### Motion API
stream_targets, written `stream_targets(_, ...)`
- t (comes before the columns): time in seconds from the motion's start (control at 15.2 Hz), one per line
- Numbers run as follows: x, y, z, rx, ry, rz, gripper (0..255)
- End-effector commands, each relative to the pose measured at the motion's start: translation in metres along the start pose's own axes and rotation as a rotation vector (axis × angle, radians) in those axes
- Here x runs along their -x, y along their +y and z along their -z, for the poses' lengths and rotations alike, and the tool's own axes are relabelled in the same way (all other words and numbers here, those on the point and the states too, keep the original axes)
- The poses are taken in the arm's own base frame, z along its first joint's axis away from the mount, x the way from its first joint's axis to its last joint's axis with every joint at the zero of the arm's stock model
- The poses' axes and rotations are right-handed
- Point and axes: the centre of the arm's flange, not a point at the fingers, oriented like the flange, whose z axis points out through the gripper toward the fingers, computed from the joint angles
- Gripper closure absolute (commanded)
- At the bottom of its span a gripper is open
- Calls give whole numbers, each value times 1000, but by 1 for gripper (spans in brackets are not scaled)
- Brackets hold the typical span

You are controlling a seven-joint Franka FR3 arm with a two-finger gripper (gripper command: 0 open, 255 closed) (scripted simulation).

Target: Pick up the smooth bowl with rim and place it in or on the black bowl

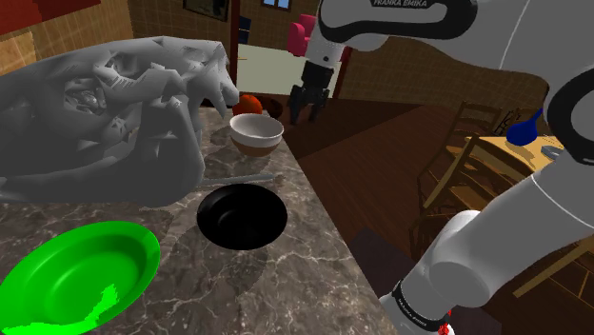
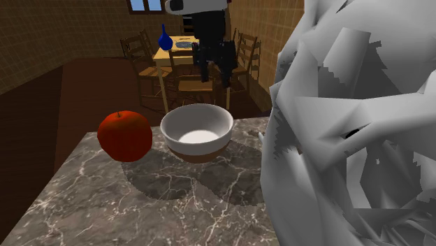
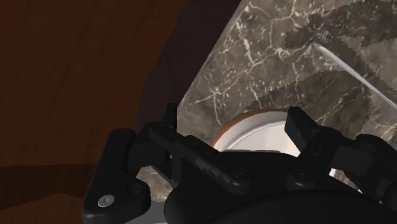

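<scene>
Dark marble table (image 1: 181, 276). Your gripper (image 1: 306, 103) hangs just above white bowl (image 1: 256, 131), fingers wide apart, nothing held. Bowl sits on table beside apple (image 2: 124, 135), well apart from black bowl (image 1: 242, 217). Grasp, lift and placing are all left for you.

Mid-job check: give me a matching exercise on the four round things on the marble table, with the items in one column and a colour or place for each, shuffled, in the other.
Items:
1. rimmed bowl
2. black bowl
3. green bowl
4. apple

Descriptions:
A. in the shoulder view's lower left corner
B. red, at the far end of the table in the shoulder view
C. white inside, brown base
D. mid-table, between the other two bowls

Pairs: 1-C, 2-D, 3-A, 4-B
</scene>
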Motion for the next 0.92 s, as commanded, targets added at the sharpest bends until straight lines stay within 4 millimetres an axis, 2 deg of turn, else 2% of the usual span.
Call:
stream_targets(0.0,-26,2,-6,-3,-1,-11,0)
stream_targets(0.4,-104,7,-22,-11,-4,-41,0)
stream_targets(0.86,-107,7,-54,-12,-4,-43,0)
